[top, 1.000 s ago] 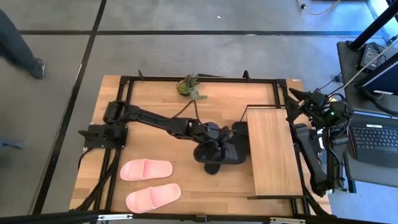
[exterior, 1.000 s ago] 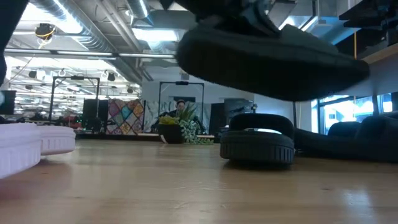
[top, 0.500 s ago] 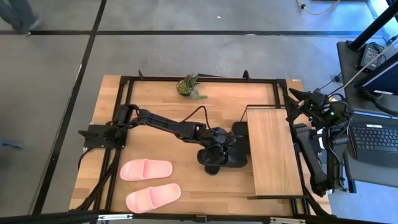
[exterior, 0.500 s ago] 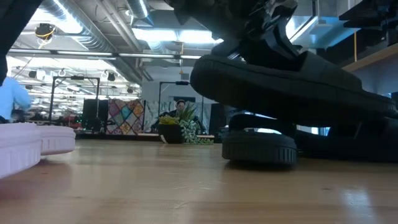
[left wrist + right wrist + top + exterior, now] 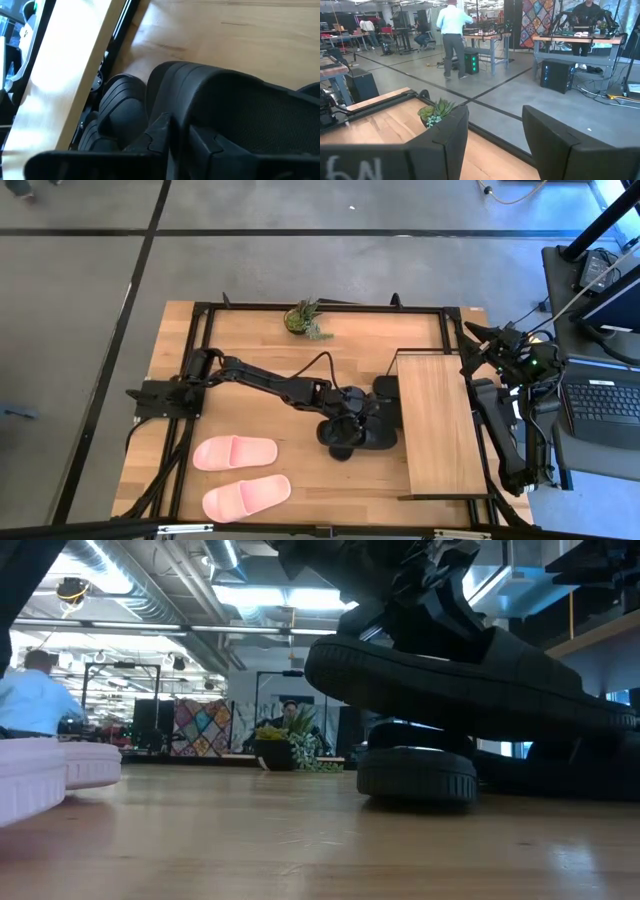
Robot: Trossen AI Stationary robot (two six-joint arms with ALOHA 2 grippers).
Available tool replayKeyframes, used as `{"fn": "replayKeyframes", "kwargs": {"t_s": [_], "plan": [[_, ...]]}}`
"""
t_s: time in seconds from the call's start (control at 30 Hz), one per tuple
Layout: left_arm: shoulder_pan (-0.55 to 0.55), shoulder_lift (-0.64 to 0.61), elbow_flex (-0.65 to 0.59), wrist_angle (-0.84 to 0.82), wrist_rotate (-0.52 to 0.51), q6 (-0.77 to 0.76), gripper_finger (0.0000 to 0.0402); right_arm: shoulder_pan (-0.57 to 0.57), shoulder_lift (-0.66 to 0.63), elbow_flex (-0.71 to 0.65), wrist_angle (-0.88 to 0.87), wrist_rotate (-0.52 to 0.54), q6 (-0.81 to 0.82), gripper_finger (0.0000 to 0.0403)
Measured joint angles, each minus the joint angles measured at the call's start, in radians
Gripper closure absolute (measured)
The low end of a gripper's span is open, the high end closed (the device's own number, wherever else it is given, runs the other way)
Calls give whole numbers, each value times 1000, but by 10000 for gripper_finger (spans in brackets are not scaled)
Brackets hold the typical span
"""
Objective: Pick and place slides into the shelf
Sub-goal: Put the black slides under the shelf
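My left gripper (image 5: 350, 418) (image 5: 181, 142) is shut on a black slide (image 5: 450, 675) by the left edge of the shelf (image 5: 435, 425). The slide is tilted. Its end away from the shelf (image 5: 325, 660) is raised, and its other end (image 5: 600, 715) is low over more black slides (image 5: 385, 392) at the shelf's edge. Another black slide (image 5: 415, 775) sits on the table under it. Two pink slides (image 5: 235, 452) (image 5: 247, 496) lie sole down at the near left. My right gripper (image 5: 495, 145) is open with nothing between its fingers, parked past the table's right edge. My left gripper grips the black slide on its upper side, at the strap (image 5: 175, 87), with its fingers (image 5: 159, 131) slanting down from the table's left. The slide's raised end is clear of the table. I cannot tell whether its lower end rests on the other black slides.
A small potted plant (image 5: 303, 318) stands at the table's far edge. Bare wood lies between the pink slides and the shelf. A laptop (image 5: 600, 402) sits right of the table. A person (image 5: 451, 35) walks in the room beyond.
My left gripper has gone toward the shelf and down with the black slide. The slide has sunk and tipped, so its shelf-side end has come low over the other black slides while its other end stays raised. In the last half second it has kept still.
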Motion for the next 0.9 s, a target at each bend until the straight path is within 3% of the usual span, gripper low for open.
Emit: {"fn": "replayKeyframes", "kwargs": {"t_s": [0.23, 0.57, 0.9], "plan": [[0, 0, 0, -2, -1, 0, 337, 0, 0, 0, 0, 0, 0, 215], [9, -5, -2, -16, -22, -4, 257, 0, 0, 0, -2, 0, 0, 215], [63, -120, -2, -51, -19, -261, 247, 0, 0, 0, -2, 0, 0, 215]]}}
